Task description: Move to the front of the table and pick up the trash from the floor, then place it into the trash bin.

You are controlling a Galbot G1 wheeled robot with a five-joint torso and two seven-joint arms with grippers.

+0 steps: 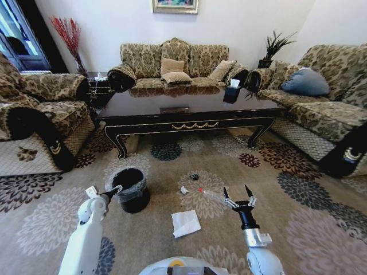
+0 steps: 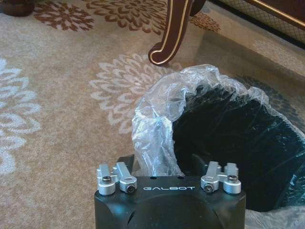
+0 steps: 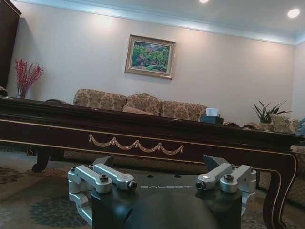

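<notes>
Table: the table [image 1: 183,112] stands across the patterned carpet [image 1: 46,223] in front of the robot, sofas around it; I use it as the landmark for what follows.

Trash bin: the trash bin [image 1: 131,189] sits on the carpet in front of the table, toward the table's left end, its clear liner [image 2: 157,129] crinkled over the rim — in the left wrist view the mouth is open and dark inside, near a carved table leg [image 2: 169,33].

Trash: folded white paper [image 1: 186,223] lies farthest out from the table, roughly before its middle; the clear bottle [image 1: 213,196] with a red cap lies closer in, a crumpled white scrap [image 1: 183,189] beside it, and a tiny dark bit [image 1: 195,177] nearer the table still. All are on the floor, none in the bin.

Left gripper: the left gripper [image 1: 117,188] touches or nearly touches the bin's rim on the side away from the table; whether its fingers are spread or closed I cannot tell. It looks placed to steady the bin or mark the drop point.

Right gripper: the right gripper [image 1: 239,199] is raised in front of the table, fingers spread wide and empty, pointing nearly level toward the table — not lined up to grasp the bottle.

Progress: judged early; no piece lifted yet.
</notes>
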